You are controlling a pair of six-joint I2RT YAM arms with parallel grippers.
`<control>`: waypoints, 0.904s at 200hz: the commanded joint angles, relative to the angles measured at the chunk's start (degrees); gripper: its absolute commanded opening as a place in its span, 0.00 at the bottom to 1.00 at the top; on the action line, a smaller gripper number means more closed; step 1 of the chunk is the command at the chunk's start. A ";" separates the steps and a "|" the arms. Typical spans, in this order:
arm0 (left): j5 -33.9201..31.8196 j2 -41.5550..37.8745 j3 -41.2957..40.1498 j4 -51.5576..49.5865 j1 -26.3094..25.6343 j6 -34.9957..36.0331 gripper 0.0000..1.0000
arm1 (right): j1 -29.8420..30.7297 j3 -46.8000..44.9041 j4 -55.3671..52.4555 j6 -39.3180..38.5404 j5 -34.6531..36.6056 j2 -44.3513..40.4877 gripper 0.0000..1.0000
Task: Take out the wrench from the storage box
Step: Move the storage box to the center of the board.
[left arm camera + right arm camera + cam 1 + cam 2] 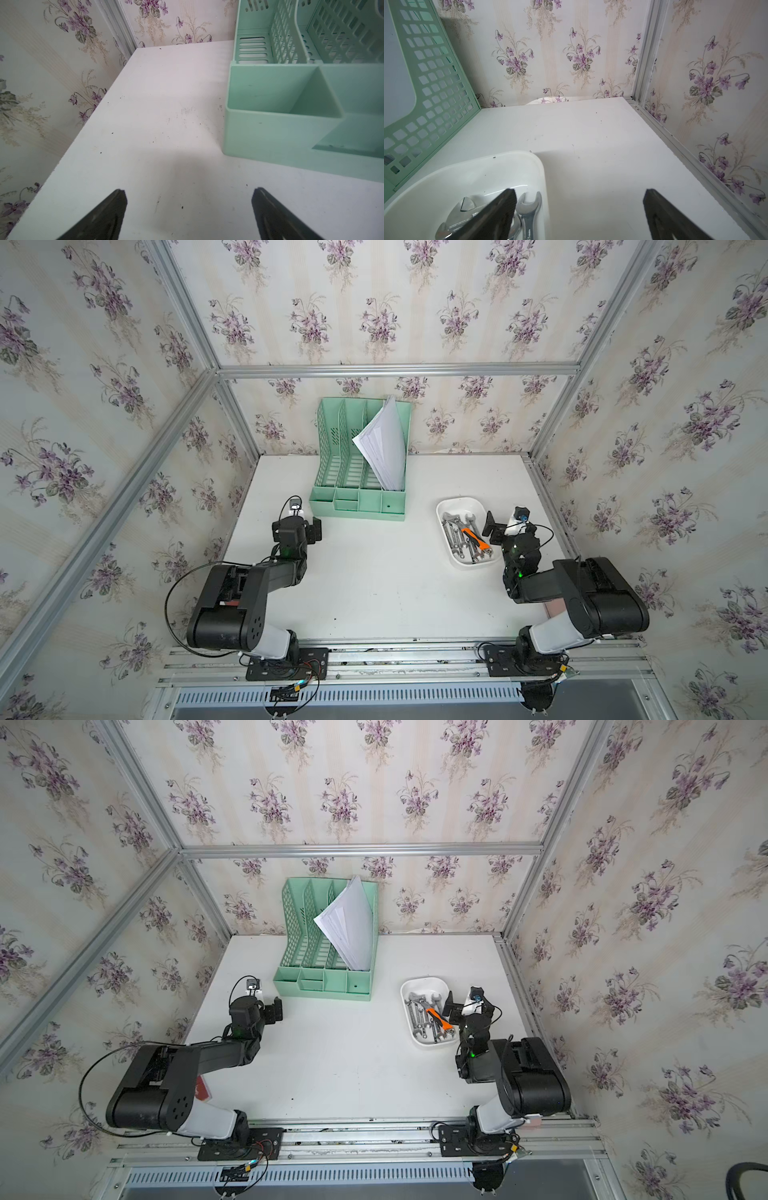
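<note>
Top views: the white storage box (459, 502) sits on the table (374, 585), on the right arm's side, nearer the robot than the mint-green file organizer (390, 504) that holds papers (384, 448).
Wrenches: several steel wrenches (456, 536) lie piled inside the box, with an orange-handled tool (473, 538) across them.
Right hand: the right hand (492, 529) is spread wide and grasps nothing, at the box's right rim.
Right wrist view: one finger (500, 209) hangs over the wrench heads (529, 204); the other finger (660, 209) is over bare table outside the rim.
Left hand: the left hand (316, 529) is spread wide and empty, near the organizer's front left corner.
</note>
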 commanded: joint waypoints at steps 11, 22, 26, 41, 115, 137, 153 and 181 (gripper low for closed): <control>-0.36 -0.21 -0.10 1.72 -0.03 -0.28 0.99 | 0.01 0.07 0.74 -0.05 -0.22 0.06 1.00; -0.31 -0.20 -0.13 1.67 -0.06 -0.28 0.99 | 0.06 0.05 0.77 -0.05 -0.18 0.06 1.00; -0.30 -0.21 -0.12 1.71 0.00 -0.28 0.99 | 0.06 0.06 0.72 -0.05 -0.17 0.02 1.00; -0.34 -0.21 -0.15 1.71 -0.02 -0.28 0.99 | 0.05 0.05 0.76 -0.05 -0.19 0.05 1.00; 0.40 -2.49 -0.66 0.99 -0.13 0.29 0.99 | -0.03 0.08 -0.30 -0.06 -0.02 -1.48 1.00; -6.40 -8.59 2.16 -7.90 -2.34 -0.54 0.99 | -0.02 2.17 -9.95 -1.05 -2.21 -7.67 1.00; -9.42 -13.39 6.42 -18.63 -2.59 -3.50 0.99 | 0.05 5.62 -20.51 -0.41 -2.11 -13.11 1.00; -8.34 -15.60 19.20 -43.06 -2.77 -16.64 0.99 | 0.06 15.40 -43.55 9.42 -4.50 -18.60 1.00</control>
